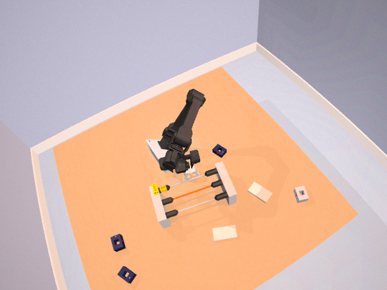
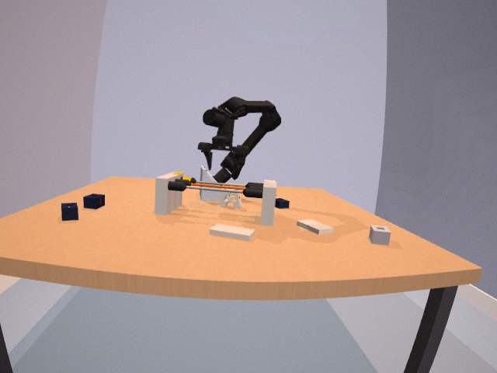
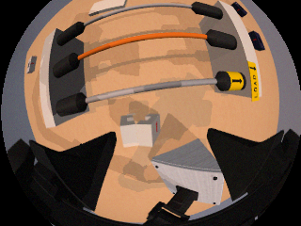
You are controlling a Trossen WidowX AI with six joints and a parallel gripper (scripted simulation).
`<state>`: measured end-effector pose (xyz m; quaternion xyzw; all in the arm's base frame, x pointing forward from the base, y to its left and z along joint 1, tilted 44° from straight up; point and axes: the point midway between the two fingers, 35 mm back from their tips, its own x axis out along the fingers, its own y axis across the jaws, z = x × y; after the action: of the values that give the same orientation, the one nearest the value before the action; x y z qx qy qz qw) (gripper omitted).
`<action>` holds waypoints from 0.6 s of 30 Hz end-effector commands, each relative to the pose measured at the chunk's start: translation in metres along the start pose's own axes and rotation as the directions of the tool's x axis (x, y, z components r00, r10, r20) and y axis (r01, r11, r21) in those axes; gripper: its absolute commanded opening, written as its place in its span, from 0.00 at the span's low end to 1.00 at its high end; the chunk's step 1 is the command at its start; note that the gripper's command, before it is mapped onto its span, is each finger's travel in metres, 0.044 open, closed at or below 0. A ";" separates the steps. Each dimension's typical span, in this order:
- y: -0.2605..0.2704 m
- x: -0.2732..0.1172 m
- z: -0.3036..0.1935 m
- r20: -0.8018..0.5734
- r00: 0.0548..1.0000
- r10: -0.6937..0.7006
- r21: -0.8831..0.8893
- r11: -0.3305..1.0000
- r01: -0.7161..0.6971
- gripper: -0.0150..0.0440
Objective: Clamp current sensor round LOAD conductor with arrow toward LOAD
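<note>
The open white split-core sensor [image 1: 192,173] [image 2: 231,200] [image 3: 139,131] stands on the table just behind the rack, beside the nearest grey conductor. That conductor [image 1: 184,182] [image 3: 150,88] carries a yellow sleeve and ends at the yellow LOAD marker [image 1: 155,188] [image 3: 252,81] on the rack's left post. An orange conductor [image 1: 191,191] [image 3: 145,40] and another grey one run parallel beyond it. My gripper [image 1: 187,164] [image 2: 208,158] [image 3: 163,136] is open and empty. It hangs well above the sensor and points down at it, touching nothing.
The rack's two white posts [image 1: 159,209] [image 1: 227,182] hold the conductors. Navy blocks [image 1: 219,150] [image 1: 117,242] [image 1: 126,274], a white block [image 1: 300,193] and two flat white slabs [image 1: 259,191] [image 1: 224,232] lie around. The arm's base plate [image 1: 152,145] is behind the sensor.
</note>
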<state>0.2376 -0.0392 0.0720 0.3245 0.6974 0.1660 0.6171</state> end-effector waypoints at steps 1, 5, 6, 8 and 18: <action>0.028 0.012 -0.020 -0.085 0.996 0.010 -0.037 0.999 -0.014 1.00; 0.028 0.013 -0.020 -0.085 0.996 0.010 -0.037 0.999 -0.014 1.00; 0.028 0.013 -0.020 -0.085 0.996 0.010 -0.037 0.999 -0.013 1.00; 0.028 0.015 -0.020 -0.085 0.996 0.010 -0.037 0.999 -0.013 1.00; 0.029 0.031 -0.020 -0.084 0.996 0.009 -0.037 0.999 -0.012 1.00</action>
<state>0.2254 0.0016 0.0735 0.3070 0.7177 0.1964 0.5933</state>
